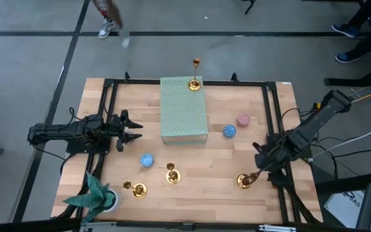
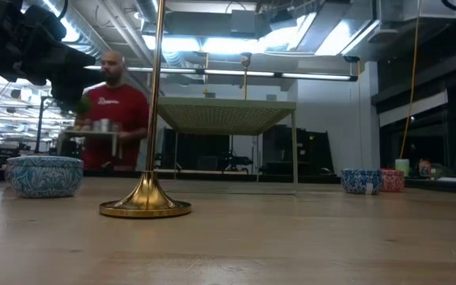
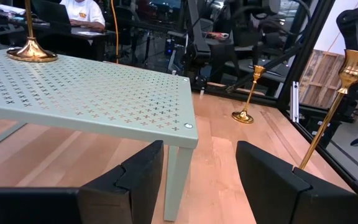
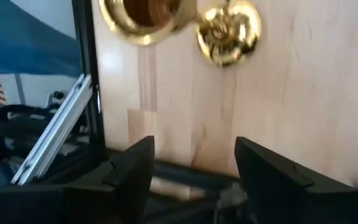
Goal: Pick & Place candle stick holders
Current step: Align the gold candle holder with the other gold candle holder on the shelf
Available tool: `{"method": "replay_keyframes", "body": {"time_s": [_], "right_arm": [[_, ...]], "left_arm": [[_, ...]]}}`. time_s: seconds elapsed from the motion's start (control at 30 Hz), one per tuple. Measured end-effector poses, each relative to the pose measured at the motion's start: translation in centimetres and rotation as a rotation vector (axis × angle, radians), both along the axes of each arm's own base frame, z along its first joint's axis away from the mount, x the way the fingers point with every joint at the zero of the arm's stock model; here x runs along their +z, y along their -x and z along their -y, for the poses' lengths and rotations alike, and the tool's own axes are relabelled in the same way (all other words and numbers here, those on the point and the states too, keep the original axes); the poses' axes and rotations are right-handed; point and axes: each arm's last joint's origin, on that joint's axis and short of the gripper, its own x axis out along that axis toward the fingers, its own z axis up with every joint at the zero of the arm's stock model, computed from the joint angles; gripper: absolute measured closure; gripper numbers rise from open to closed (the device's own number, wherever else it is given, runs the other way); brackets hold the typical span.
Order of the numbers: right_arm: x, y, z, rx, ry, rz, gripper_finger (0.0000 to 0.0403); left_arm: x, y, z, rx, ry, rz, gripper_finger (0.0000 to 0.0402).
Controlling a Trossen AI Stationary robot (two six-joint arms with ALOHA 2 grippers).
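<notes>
Candle stick holders sit scattered around the green perforated stand (image 1: 184, 109): one upright on its far end (image 1: 195, 82), two (image 1: 171, 174) (image 1: 136, 189) near the front edge of the surface (image 1: 198, 203), one (image 1: 244, 181) off to the stand's right-front. The right pincer (image 1: 259, 173) hangs just beside that last holder, fingers spread and empty, probably lining up a grasp. The left pincer (image 1: 129, 130) waits beside the stand's left edge, partly open, holding nothing.

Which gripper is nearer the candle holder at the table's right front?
Right. The right gripper hovers just beside that candle holder, open. The left gripper waits open across the table, beside the green stand.
</notes>
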Motion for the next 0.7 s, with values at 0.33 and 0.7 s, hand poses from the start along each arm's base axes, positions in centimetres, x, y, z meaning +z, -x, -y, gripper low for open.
{"method": "replay_keyframes", "body": {"time_s": [0.33, 0.7], "right_arm": [[-1.4, -1.2, -0.5, -0.075, 0.053, 0.236, 0.0175], [-0.9, -1.9, -0.9, -0.068, 0.034, 0.360, 0.0175]], "left_arm": [[0.0, 0.0, 0.0, 0.000, 0.000, 0.000, 0.0201], [0.0, 0.0, 0.0, 0.000, 0.000, 0.000, 0.0201]]}}
